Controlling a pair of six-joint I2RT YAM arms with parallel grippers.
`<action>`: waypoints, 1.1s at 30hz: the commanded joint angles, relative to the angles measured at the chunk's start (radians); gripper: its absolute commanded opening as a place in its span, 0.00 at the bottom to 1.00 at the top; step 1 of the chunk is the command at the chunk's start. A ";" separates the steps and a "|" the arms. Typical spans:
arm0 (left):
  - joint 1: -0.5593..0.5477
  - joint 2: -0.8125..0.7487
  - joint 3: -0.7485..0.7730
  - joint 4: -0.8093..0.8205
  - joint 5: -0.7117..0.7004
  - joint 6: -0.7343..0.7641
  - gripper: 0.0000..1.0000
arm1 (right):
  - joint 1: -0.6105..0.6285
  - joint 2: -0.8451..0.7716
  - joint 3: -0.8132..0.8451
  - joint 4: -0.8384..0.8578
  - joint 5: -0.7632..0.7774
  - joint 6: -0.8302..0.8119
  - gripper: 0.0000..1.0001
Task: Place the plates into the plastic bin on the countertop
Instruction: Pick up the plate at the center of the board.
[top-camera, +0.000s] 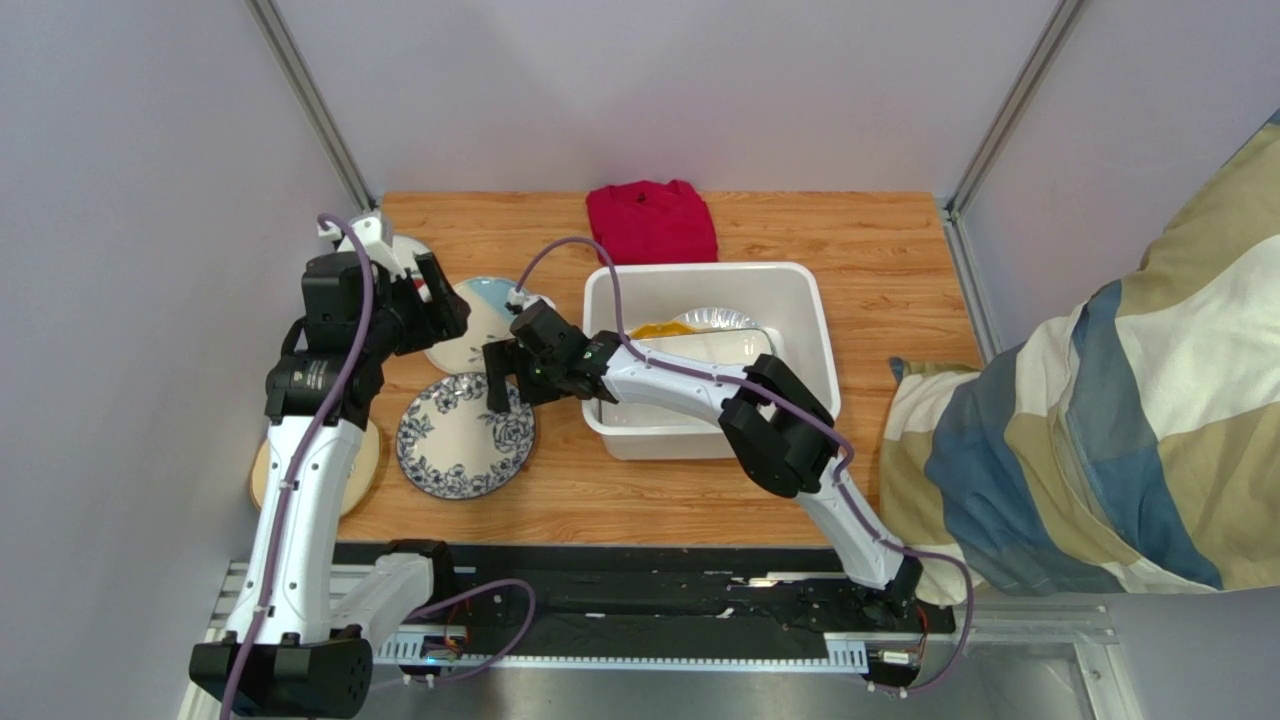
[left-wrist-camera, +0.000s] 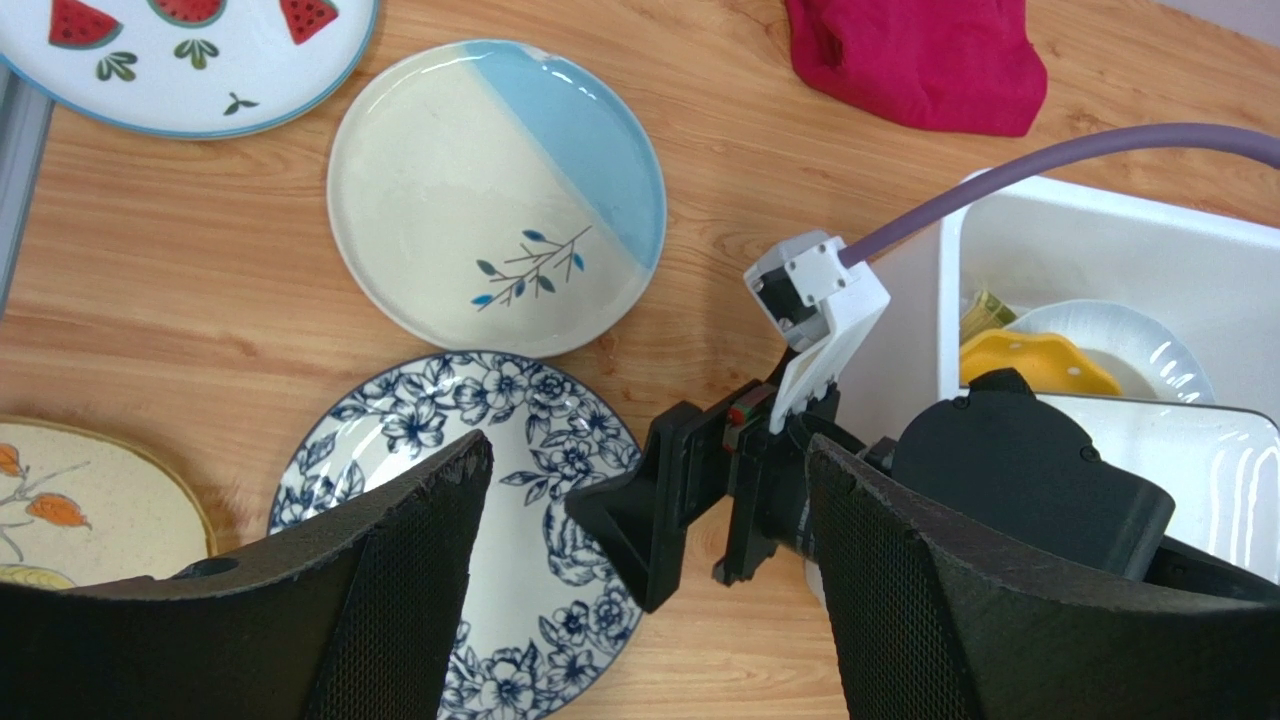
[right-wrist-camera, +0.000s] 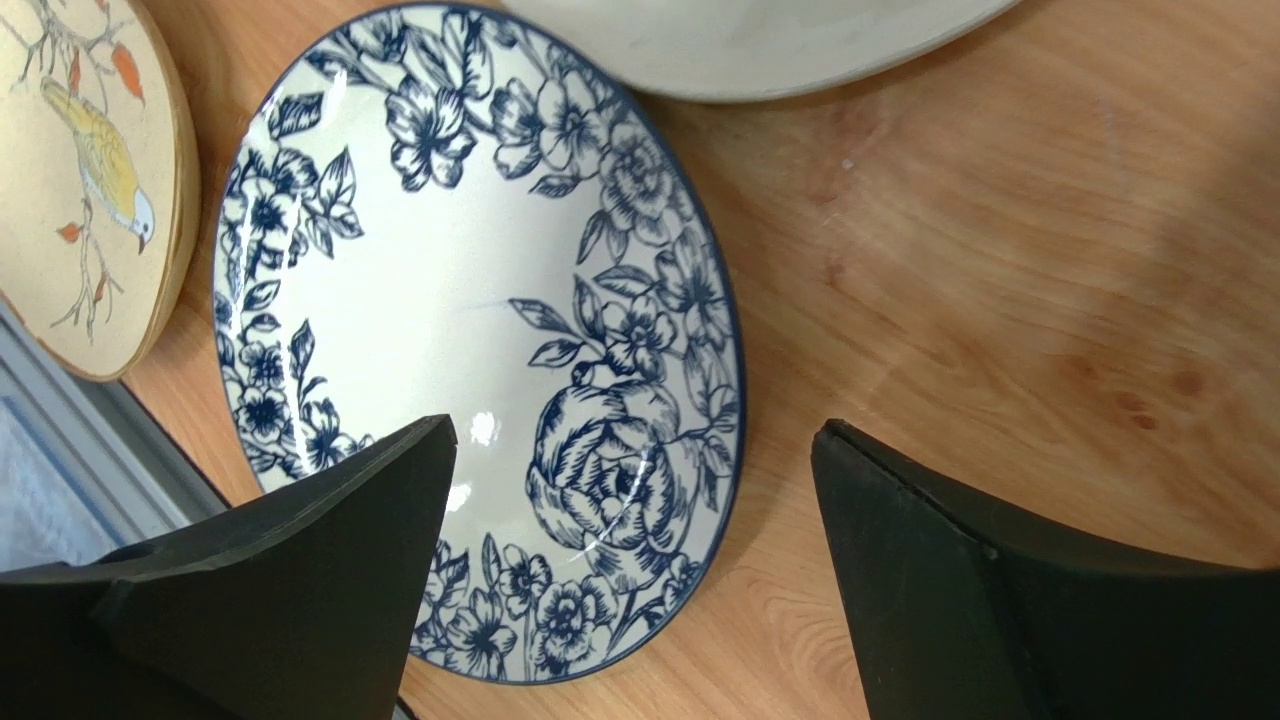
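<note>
The blue floral plate (top-camera: 463, 438) lies flat on the countertop (top-camera: 631, 488), left of the white plastic bin (top-camera: 804, 338). My right gripper (top-camera: 508, 393) is open and empty; in the right wrist view it (right-wrist-camera: 631, 510) hovers over the plate's right rim (right-wrist-camera: 466, 330), one finger over the plate and one over bare wood. My left gripper (top-camera: 443, 308) is open and empty, high over the cream-and-blue sprig plate (left-wrist-camera: 496, 195). A watermelon-print plate (left-wrist-camera: 181, 53) lies further left. The bin holds a yellow scalloped plate (left-wrist-camera: 1022, 360), a white round plate (left-wrist-camera: 1120, 333) and a white rectangular plate (left-wrist-camera: 1202, 450).
A folded red cloth (top-camera: 651, 221) lies behind the bin. A beige round piece with a bird print (right-wrist-camera: 90, 165) sits at the table's left edge, partly under my left arm. A patterned cushion (top-camera: 1112, 405) lies off the table's right side.
</note>
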 joint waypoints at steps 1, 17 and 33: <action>0.007 -0.018 -0.024 0.068 0.009 0.024 0.82 | 0.002 0.038 0.037 0.021 -0.091 -0.013 0.93; 0.007 0.003 -0.060 0.112 0.014 0.038 0.82 | 0.007 0.111 0.088 -0.019 -0.177 -0.033 0.86; 0.007 -0.013 -0.081 0.126 0.046 0.034 0.82 | 0.004 0.202 0.154 -0.070 -0.120 0.013 0.08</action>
